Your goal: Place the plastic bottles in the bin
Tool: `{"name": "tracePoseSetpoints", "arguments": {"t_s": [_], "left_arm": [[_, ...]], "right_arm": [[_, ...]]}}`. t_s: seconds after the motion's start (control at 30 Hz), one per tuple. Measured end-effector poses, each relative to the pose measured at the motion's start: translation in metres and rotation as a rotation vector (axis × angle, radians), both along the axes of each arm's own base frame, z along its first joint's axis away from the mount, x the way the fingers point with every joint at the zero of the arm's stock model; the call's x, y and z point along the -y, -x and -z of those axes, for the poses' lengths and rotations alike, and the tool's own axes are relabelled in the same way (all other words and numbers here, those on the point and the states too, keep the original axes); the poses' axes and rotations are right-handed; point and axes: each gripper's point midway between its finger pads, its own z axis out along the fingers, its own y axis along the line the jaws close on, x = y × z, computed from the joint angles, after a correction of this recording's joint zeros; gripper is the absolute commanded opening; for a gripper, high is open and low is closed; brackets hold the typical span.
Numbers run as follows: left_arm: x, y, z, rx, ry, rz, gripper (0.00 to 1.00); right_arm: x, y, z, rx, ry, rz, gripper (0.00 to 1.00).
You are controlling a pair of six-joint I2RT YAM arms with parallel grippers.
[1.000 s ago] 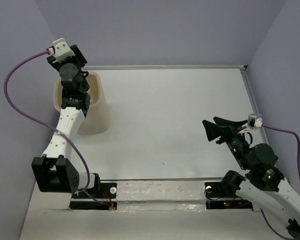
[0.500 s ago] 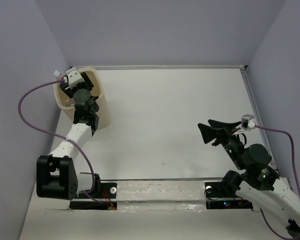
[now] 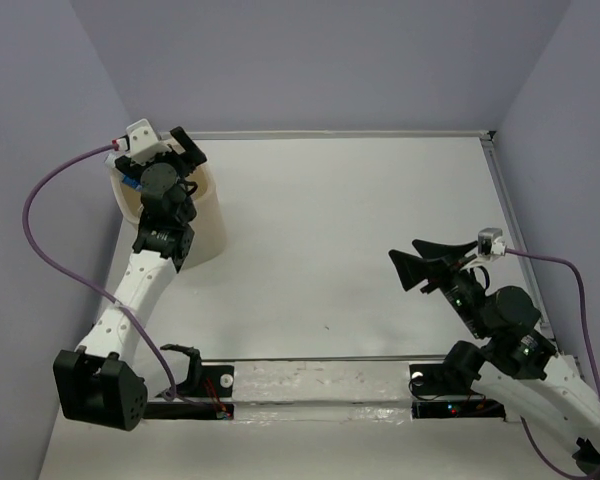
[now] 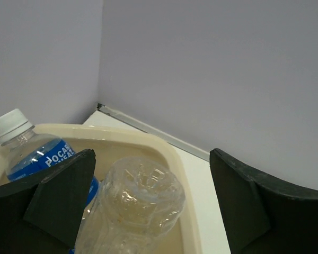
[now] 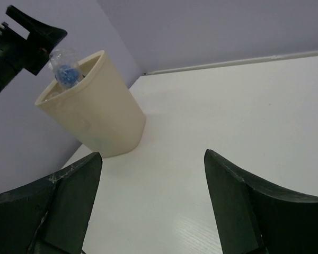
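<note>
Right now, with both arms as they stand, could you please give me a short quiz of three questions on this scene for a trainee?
1. True or false: the right gripper holds a bottle.
2. Where does the left gripper hover? A above the rim of the bin; B far from the bin; C deep inside it.
3. Fill in: the blue-labelled bottle has a ____ cap.
Key: 1 false; 2 A; 3 white.
</note>
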Motion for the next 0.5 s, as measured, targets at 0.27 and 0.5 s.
{"name": "tracePoseSetpoints", "arguments": {"t_s": [0.27, 0.5], "left_arm": [[0.023, 0.017, -0.033, -0.002, 0.106, 0.148, 0.99], [0.024, 0.062, -0.05, 0.045, 0.162, 0.198, 0.99]], "right_arm": [[-0.009, -0.005, 0.011, -0.032, 0.037, -0.013, 0.79], [-0.01, -0.007, 0.014, -0.036, 0.054, -0.01, 0.37]]}}
